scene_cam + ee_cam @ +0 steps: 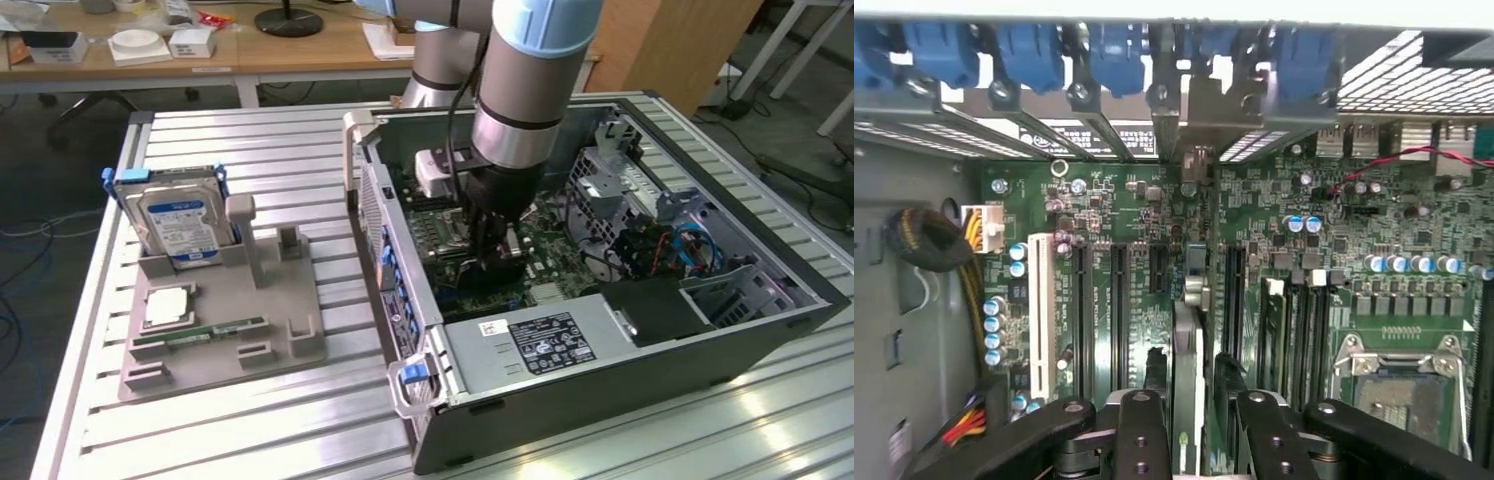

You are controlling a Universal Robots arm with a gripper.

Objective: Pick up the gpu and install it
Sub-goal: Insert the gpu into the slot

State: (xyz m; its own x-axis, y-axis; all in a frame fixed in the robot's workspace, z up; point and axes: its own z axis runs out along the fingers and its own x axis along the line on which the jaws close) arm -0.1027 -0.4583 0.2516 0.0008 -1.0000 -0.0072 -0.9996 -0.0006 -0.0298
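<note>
We find the gripper (pixel 1194 420) deep inside the open computer case (pixel 747 330), fingers (pixel 1142 430) pinching the gpu (pixel 1187 370) edge-on over the motherboard (pixel 1144 270), slots close alongside.

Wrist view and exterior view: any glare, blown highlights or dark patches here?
Wrist view: the vent grille at the case edge is blown white, while the end effector on the gpu sits dark. Exterior view: glare on the slatted table; the case interior is shadowed under the arm.
</note>
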